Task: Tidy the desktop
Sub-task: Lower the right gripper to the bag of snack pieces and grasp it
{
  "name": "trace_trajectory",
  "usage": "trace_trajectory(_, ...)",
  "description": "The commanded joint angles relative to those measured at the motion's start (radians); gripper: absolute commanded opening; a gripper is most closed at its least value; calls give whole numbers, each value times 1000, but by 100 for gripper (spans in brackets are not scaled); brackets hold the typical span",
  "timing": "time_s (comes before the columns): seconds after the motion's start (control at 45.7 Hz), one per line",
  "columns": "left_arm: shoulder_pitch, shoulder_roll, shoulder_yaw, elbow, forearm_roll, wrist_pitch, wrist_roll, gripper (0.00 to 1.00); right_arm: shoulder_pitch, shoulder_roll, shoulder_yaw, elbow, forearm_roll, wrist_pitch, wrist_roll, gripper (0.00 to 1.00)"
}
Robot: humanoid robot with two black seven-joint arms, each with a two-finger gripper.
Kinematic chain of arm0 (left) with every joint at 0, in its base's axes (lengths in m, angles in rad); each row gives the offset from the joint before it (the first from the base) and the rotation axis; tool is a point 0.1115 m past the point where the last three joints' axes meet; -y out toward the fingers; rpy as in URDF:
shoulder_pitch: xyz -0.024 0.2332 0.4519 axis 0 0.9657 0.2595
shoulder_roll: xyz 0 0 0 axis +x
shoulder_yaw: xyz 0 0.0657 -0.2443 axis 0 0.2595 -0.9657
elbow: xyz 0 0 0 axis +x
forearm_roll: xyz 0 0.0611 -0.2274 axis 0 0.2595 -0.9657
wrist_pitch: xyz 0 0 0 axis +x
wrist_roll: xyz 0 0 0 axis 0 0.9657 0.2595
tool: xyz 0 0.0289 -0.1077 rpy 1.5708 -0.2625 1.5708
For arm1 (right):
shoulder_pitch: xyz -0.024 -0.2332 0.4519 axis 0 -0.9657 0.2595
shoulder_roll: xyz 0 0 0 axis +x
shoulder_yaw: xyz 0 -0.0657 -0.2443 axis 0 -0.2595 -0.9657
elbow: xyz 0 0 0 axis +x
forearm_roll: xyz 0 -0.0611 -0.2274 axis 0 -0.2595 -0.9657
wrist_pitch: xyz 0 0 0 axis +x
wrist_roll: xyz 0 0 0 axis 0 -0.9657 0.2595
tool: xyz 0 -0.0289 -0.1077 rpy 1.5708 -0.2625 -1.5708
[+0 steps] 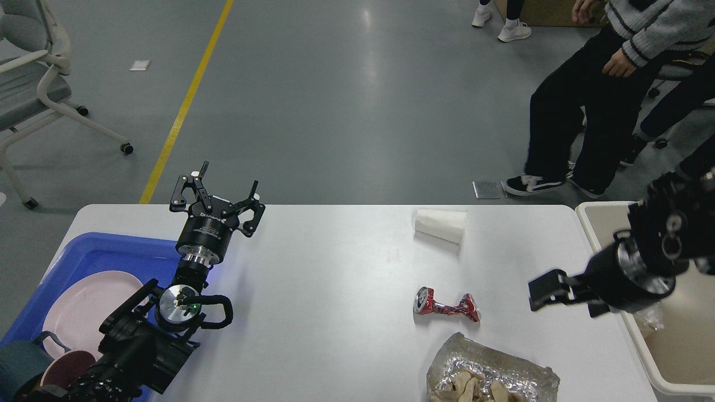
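White worktop (335,279): wide, matte, with rounded corners; it fills the lower half of the view.
Left claw (218,192): raised over the far left part of the worktop, its two fingers spread wide apart, holding nothing.
Right claw (544,290): reaching in from the right over the near right part of the worktop, seen side-on and dark; I cannot tell whether its fingers are apart or together.
Paper cup (440,225): white, lying on its side near the far edge of the worktop.
Crushed can (446,306): red and silver, squeezed at the waist, lying flat, left of the right claw and apart from it.
Foil wrapper (491,374): crumpled silver, at the near edge, with beige scraps on it.
Blue tray (100,251): at the left end of the worktop, holding a pale pink plate (84,307).
Beige bin (600,215): just beyond the right end of the worktop.
Person (592,95): standing on the grey floor past the far right corner.
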Motion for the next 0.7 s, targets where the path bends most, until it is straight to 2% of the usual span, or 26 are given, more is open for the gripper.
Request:
trace_trajectory(0.0, 0, 0, 0, 0, 0, 0, 0, 97, -262, -59, 11, -37, -14, -134, 0, 100)
trace_trajectory(0.131, 0, 0, 0, 0, 0, 0, 0, 97, -460, -60, 48, -64, -12, -300, 1, 100)
trace_trajectory(0.197, 0, 0, 0, 0, 0, 0, 0, 97, -531, -62, 92, -75, -8, -347, 3, 100)
trace_trajectory(0.416, 0, 0, 0, 0, 0, 0, 0, 97, -693, -91, 262, -139, 2, -406, 4, 100)
trace_trajectory(0.591, 0, 0, 0, 0, 0, 0, 0, 97, -745, -96, 285, -189, 2, -430, 14, 100)
trace_trajectory(0.635, 0, 0, 0, 0, 0, 0, 0, 97, -759, -96, 290, -192, 2, -441, 20, 90)
trace_trajectory(0.679, 0, 0, 0, 0, 0, 0, 0, 97, -772, -91, 295, -199, 2, -446, 20, 73)
